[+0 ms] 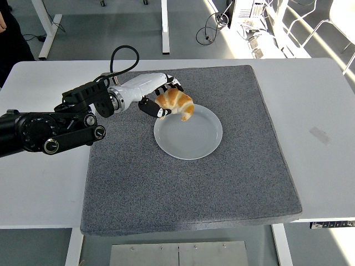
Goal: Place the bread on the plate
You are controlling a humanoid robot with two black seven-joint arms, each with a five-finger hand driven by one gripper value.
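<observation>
A golden croissant (176, 103) hangs in the air over the far-left rim of the white plate (191, 141), which lies on the grey mat. My left hand (161, 100) is shut on the croissant, black fingers wrapped around its left end. The left arm reaches in from the left edge across the mat's left side. The right arm does not show.
The grey felt mat (188, 183) covers most of the white table (321, 94). A black cable (119, 55) loops up behind the left forearm. A person's dark sleeve (11, 33) shows at the top left corner. Table legs and chairs stand beyond the far edge.
</observation>
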